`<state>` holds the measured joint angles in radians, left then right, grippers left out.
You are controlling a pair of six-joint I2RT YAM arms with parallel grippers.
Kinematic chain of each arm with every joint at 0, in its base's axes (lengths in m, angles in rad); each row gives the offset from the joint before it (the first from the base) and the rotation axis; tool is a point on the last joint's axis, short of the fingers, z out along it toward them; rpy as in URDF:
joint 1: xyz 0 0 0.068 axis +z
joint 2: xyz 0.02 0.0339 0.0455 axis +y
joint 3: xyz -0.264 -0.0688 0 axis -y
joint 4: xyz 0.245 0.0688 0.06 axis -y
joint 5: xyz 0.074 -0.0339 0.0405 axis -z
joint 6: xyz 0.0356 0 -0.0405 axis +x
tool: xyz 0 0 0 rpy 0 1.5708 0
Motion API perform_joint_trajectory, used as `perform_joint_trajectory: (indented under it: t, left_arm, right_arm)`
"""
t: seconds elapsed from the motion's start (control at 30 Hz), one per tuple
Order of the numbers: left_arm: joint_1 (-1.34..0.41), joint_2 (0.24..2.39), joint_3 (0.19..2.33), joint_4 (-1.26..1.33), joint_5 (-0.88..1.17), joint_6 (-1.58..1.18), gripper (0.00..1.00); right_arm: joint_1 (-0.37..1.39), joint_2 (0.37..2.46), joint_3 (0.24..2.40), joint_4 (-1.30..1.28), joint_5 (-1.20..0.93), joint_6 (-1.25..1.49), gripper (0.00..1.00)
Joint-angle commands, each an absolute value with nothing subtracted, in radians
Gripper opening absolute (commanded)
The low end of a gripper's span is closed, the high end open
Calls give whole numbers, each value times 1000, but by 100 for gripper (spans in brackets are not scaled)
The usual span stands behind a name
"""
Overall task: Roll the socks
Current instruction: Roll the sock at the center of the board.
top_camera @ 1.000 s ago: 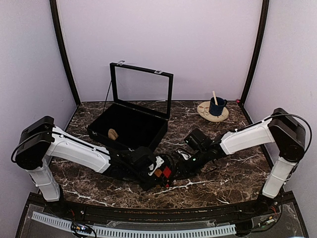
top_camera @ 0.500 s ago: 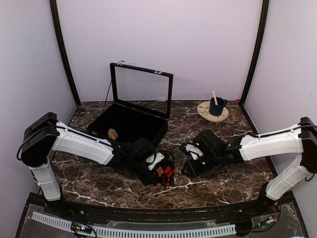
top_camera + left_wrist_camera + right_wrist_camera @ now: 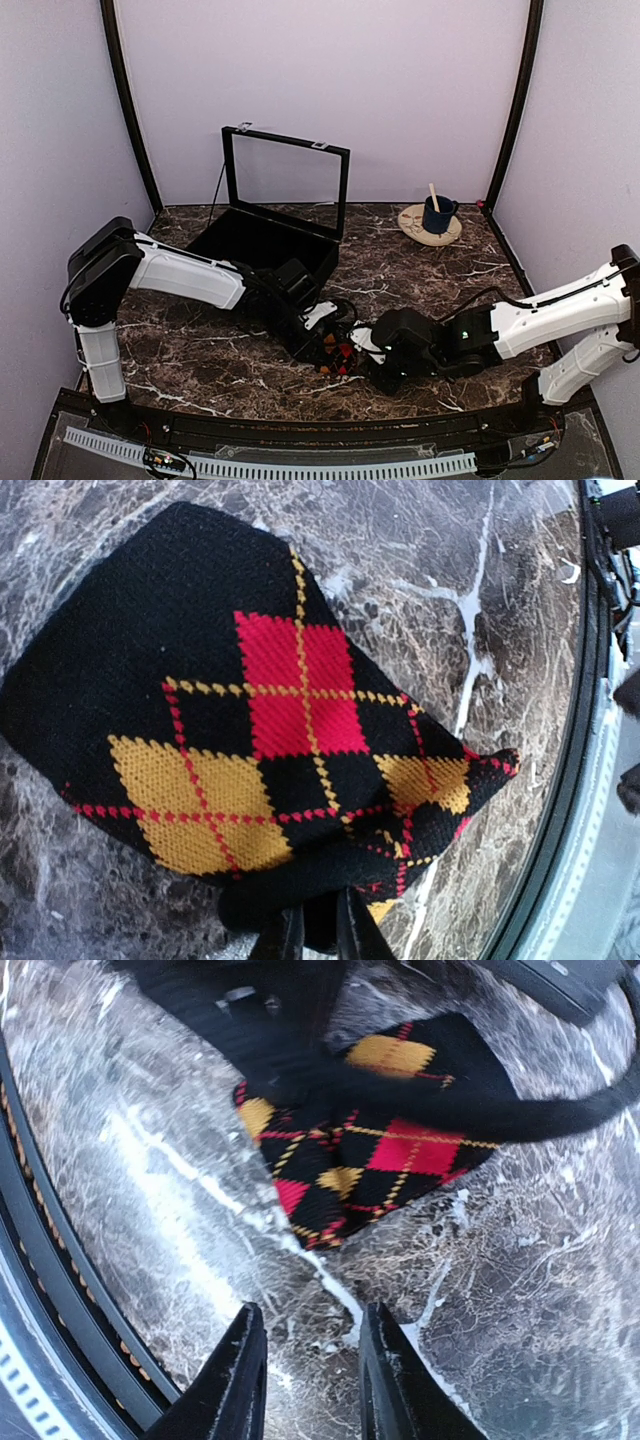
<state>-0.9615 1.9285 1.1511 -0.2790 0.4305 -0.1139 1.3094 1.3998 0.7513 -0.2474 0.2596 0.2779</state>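
Black knit with red and mustard argyle diamonds: the socks (image 3: 335, 352) sit on the brown marble table (image 3: 190, 350), near its front edge and roughly midway between the two arms. They are a short way in front of the black box (image 3: 262, 250).

From the left wrist view we see the left gripper (image 3: 318, 922) with its jaws nearly together, pinching a dark fold at one end of the socks. Fabric fills the narrow gap between the fingers (image 3: 288, 938). The rest of the bundle spreads away from the claw across the marble. It looks lumpy and folded over, with one pointed corner sticking out toward the table's front rim. We can't tell how many layers are in it.

The right gripper (image 3: 312, 1320) has its jaws apart with only bare marble between them, so it grips nothing. Its fingertips sit just short of the nearest corner of the socks, close but not touching. From above it is low on the table just to the right of the bundle, and we can't confirm the gap from that angle.

A black cable or arm part crosses over the socks in the right wrist view.

Toward the back, the box lid (image 3: 287, 180) stands upright with a see-through pane. At the far right a dark blue mug (image 3: 438, 216) rests on a round tan coaster (image 3: 413, 226), with a pale stick (image 3: 433, 193) in it.
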Motion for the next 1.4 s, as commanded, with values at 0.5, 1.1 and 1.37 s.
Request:
perform_joint_trajectory:
  t: [0.5,1.1,1.37]
  left_arm:
    - [-936,2061,1171,-542,503,-1,14]
    - [-892,2071,1182,-583,559,54,14]
    - [-881,2079,1188,-595,573,72,13]
  right_arm:
    - [1440,1646,908,-221,476,-14,40]
    - [1427,1789,943,-193,463,-121,40]
    - [1380,1820,951,-228,431,-111,33]
